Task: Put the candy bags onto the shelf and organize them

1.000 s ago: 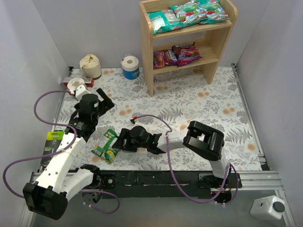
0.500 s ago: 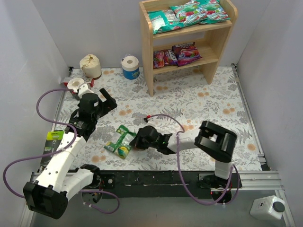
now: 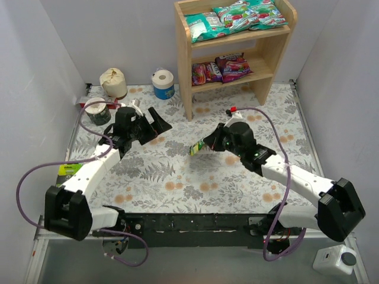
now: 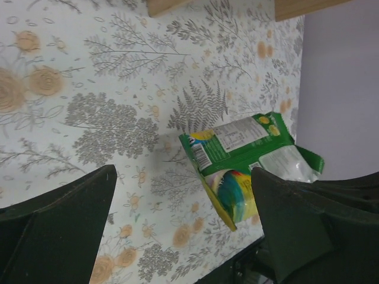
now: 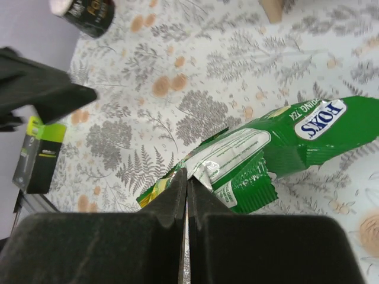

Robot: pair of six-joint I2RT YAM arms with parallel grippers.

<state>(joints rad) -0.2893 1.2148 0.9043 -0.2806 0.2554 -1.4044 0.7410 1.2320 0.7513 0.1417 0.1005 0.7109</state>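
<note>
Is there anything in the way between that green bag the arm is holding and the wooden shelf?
Nothing visible does. The green bag, pinched in the right tool, has an open line to the shelf.

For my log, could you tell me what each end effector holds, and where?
Right end effector pinches the green-and-yellow candy bag by one end; left end effector is open, empty.

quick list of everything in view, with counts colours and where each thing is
flat glossy teal candy bags: 3, shelf's top tier
purple-magenta candy bags: 2, lower tier
green-and-yellow candy bag: 1, mid-table, in right gripper
tall light-wood shelf: 1, far side
beige paper roll: 1, back left
white roll on blue base: 1, back left
dark tub: 1, left edge
black-and-green box: 1, left edge
floral table: 1
left gripper: open
right gripper: shut on bag
</note>
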